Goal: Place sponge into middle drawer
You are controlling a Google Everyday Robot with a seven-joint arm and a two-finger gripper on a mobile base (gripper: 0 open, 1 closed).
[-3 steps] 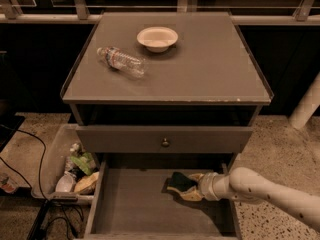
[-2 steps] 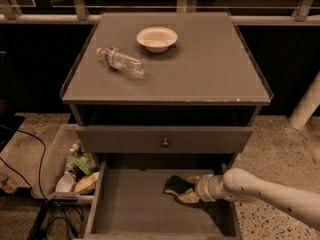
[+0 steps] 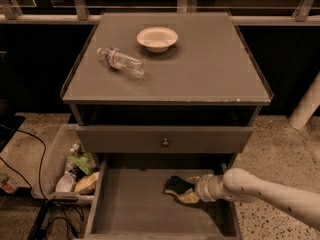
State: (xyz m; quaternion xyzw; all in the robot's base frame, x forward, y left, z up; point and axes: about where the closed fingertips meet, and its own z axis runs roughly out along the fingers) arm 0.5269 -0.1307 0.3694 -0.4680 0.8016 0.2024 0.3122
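One small rectangular sponge (image 3: 176,185), dark green over pale yellow, is inside the open, wide grey wooden middle drawer (image 3: 131,210), toward its 3 o'clock side. The robot's end effector (image 3: 191,190) meets it from 3 o'clock; I cannot tell if it grips.

The light is dim and warm. It falls from above, so the cabinet top (image 3: 210,69) is brightest. The bowl (image 3: 157,38) has a small shadow under it. Low in the frame, the middle drawer (image 3: 132,209) is dark. The gripper (image 3: 189,191) sits in shade by the sponge (image 3: 175,185).
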